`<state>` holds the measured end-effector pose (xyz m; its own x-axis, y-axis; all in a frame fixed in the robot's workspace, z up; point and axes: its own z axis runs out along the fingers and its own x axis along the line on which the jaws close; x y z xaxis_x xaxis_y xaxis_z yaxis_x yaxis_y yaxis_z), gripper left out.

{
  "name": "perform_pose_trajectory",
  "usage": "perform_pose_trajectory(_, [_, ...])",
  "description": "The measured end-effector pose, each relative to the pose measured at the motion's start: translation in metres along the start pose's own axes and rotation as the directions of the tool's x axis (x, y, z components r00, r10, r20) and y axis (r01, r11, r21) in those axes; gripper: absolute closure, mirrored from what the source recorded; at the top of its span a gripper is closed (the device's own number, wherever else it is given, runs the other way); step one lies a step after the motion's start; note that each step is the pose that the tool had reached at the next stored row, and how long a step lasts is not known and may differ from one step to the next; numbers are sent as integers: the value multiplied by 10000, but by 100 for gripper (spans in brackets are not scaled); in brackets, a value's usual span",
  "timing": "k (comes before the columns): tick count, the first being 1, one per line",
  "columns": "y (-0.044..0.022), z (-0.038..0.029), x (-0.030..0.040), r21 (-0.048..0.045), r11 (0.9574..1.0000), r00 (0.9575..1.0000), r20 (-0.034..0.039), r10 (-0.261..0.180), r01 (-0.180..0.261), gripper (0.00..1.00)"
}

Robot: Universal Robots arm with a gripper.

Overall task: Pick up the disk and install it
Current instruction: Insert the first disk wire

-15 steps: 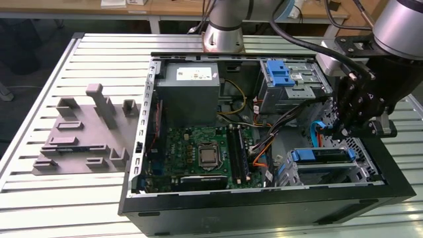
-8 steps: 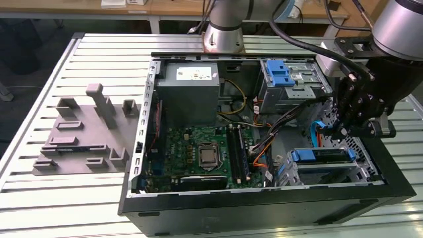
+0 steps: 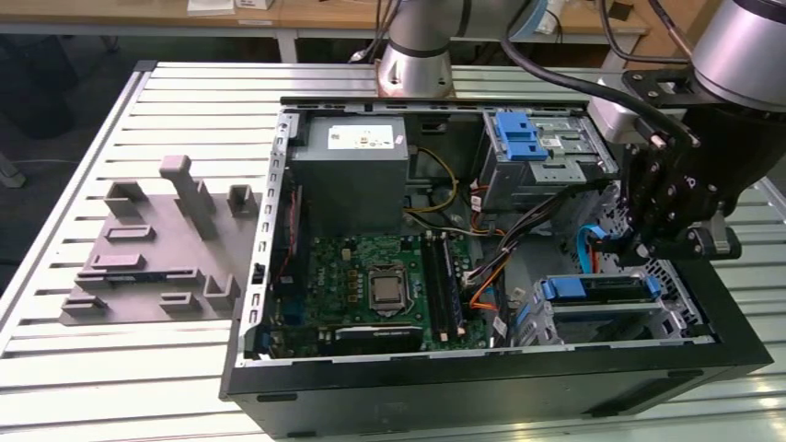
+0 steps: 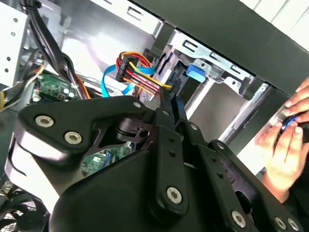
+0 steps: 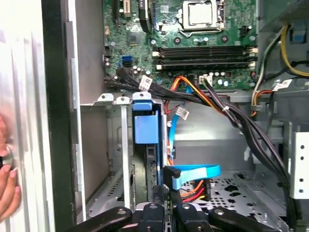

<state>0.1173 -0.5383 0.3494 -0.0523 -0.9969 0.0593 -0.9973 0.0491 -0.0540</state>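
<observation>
The disk (image 3: 598, 289) lies in the lower drive bay of the open computer case (image 3: 491, 368), at the exterior view's right, its blue carrier frame showing along the top. In the first wrist view the disk (image 5: 146, 128) stands edge-on in the metal bay with its blue tab forward. In the second wrist view the blue tab (image 4: 195, 72) shows in the cage. My gripper (image 3: 624, 247) hangs just above the bay. Its fingers are nearly shut and seem to grip the black plug of the blue data cable. The tips are beside the coloured power plug (image 4: 130, 65).
A grey power supply box (image 3: 350, 166), a silver cage with a blue latch (image 3: 522, 138) and the green motherboard (image 3: 368, 276) fill the case. Cable bundles (image 5: 231, 113) cross near the bay. A person's hand (image 4: 289, 135) rests outside the case wall. A grey fixture (image 3: 160, 249) sits on the slatted table.
</observation>
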Motion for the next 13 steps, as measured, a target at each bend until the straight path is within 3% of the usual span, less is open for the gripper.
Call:
perform_pose_trajectory(3, [2, 17, -1, -254, 9997, 10000, -13, -15, 15, 84])
perform_pose_trajectory(5, [3, 37, -1, -356, 9994, 10000, -19, -23, 22, 84])
perform_pose_trajectory(10, [3, 112, 57, -376, 9993, 10000, -8, -23, 22, 84])
perform_pose_trajectory(13, [3, 113, 60, -376, 9993, 10000, -9, -23, 23, 84])
